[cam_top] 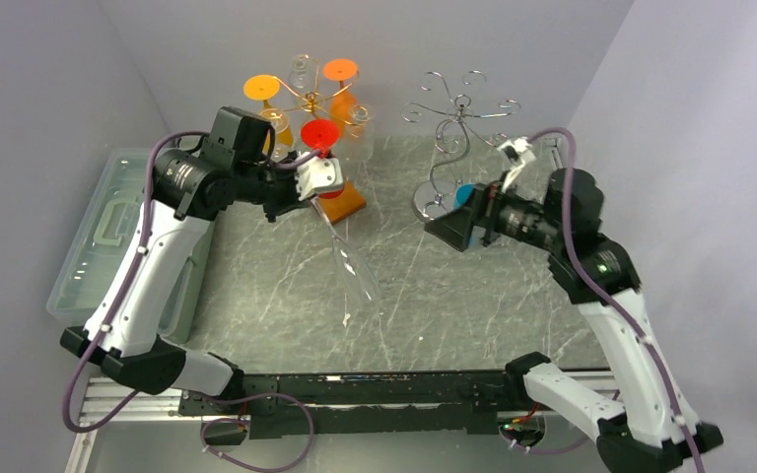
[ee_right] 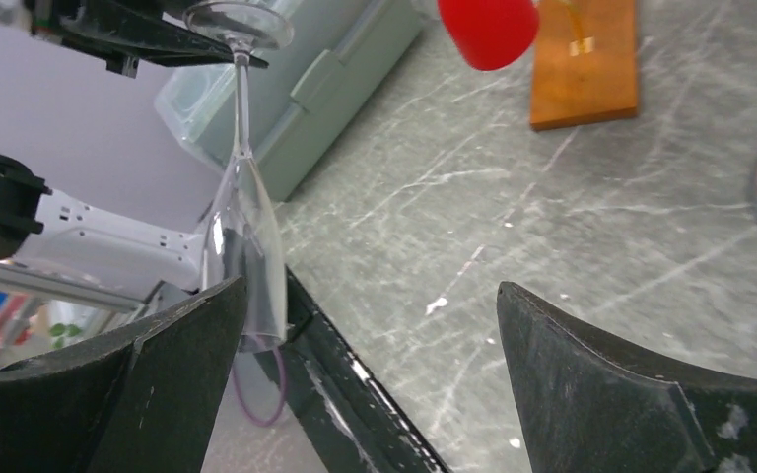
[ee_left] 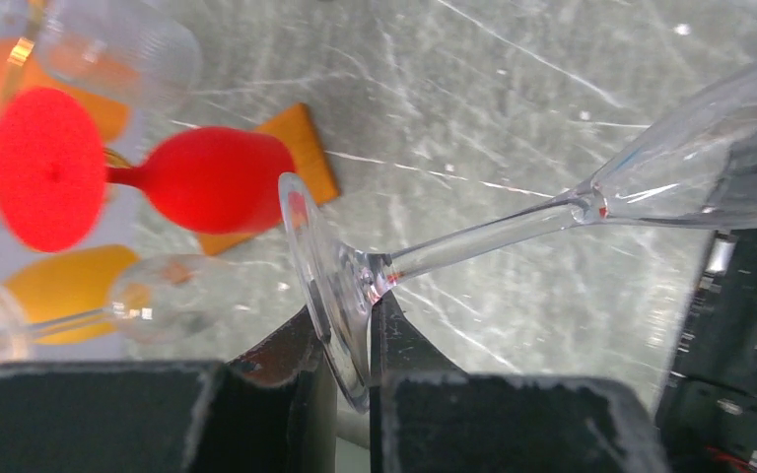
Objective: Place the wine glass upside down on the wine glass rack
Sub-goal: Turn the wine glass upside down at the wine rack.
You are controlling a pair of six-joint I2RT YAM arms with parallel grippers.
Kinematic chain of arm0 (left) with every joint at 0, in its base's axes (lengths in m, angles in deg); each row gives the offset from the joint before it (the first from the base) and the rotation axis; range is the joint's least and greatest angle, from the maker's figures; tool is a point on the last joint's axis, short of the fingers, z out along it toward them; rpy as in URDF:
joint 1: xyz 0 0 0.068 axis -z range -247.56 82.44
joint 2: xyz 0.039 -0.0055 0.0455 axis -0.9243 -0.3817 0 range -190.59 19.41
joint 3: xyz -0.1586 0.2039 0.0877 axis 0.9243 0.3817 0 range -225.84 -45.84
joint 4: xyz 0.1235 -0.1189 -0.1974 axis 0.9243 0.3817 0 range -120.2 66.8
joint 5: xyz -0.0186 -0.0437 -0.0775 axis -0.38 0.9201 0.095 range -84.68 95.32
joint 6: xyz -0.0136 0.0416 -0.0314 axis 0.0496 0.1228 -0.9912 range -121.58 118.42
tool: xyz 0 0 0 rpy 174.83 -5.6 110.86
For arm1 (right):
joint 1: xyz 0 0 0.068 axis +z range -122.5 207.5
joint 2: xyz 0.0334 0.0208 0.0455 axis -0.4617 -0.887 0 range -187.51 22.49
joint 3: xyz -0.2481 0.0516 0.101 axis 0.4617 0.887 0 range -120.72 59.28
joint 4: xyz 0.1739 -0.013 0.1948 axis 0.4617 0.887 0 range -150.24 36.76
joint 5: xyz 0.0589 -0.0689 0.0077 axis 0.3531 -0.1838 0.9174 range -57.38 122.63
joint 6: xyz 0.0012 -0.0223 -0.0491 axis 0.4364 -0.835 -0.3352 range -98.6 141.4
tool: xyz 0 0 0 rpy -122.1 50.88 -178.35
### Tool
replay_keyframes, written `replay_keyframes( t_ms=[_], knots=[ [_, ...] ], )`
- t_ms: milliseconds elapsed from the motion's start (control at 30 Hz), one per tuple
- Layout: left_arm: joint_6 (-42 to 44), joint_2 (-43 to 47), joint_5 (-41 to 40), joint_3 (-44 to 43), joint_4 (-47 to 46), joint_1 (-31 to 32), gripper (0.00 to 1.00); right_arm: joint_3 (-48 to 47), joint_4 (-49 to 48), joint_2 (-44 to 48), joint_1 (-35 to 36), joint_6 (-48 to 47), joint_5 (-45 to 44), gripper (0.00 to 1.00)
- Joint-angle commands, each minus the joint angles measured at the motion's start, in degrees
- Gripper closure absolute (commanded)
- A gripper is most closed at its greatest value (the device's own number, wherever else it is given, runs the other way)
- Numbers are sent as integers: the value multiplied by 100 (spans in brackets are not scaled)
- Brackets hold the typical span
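The left end effector (ee_left: 355, 335) is pinched narrow on the round foot of the clear wine glass (ee_left: 473, 241). The glass is over the middle of the table (cam_top: 473, 296), tilted. Its foot is up by the gold rack (cam_top: 310, 99) near the far edge, and its bowl points toward the near edge. A red glass (cam_top: 320, 133) hangs upside down on the gold rack. The right end effector (ee_right: 367, 291) is wide open and holds nothing. It sits near the silver rack (cam_top: 458, 113) by the far right corner.
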Motion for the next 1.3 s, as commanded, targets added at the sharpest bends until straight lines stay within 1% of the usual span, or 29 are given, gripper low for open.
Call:
replay_keyframes(
  t_ms=[0,100,167,367,500,633,800,867,967,1000,1033,1067,1100,1133,1200,1233,1267],
  knots=[
    [656,488,-630,125,-1122,240,100,291,-1517,-359,753,564,-44,0],
    [887,714,-841,381,-1521,416,100,114,-1585,-736,1769,316,-678,0],
    [972,813,-892,555,-1707,524,100,135,-1771,-907,2043,299,-793,0],
    [1264,986,-1175,1015,-2130,867,100,646,-2783,-979,2318,388,-660,0],
    [1417,989,-1247,1043,-2346,1002,100,857,-2981,-1206,2477,384,-595,0],
    [1573,1080,-1288,1222,-2578,1103,100,950,-2847,-1372,2773,112,-842,0],
    [1597,1181,-1217,1344,-2605,1207,100,1379,-3249,-1366,3004,62,-1134,0],
    [1495,1170,-1228,1322,-2577,1263,100,1517,-3450,-1303,3067,-2,-1396,7],
    [1377,1180,-1285,1356,-2595,1327,100,1735,-3618,-1143,3092,-125,-1922,33],
    [1311,1169,-1318,1355,-2589,1350,100,1856,-3729,-1051,3092,-175,-2081,49],
    [1222,1129,-1360,1278,-2532,1370,99,1993,-3856,-937,3092,-224,-2296,68],
    [1119,1054,-1394,1140,-2406,1393,89,2164,-4042,-809,3094,-259,-2468,83],
    [986,910,-1491,952,-2235,1419,71,2341,-4260,-641,3089,-345,-2637,91],
    [802,710,-1590,665,-2014,1443,59,2500,-4406,-507,3086,-422,-2818,93],
    [410,294,-1763,77,-1570,1459,45,2769,-4552,-282,3076,-546,-3189,94],
    [205,151,-1834,-150,-1448,1455,34,2896,-4606,-169,3075,-644,-3359,95],
    [64,47,-1860,-286,-1364,1455,17,3009,-4647,-70,3067,-739,-3584,95]
  ],
)
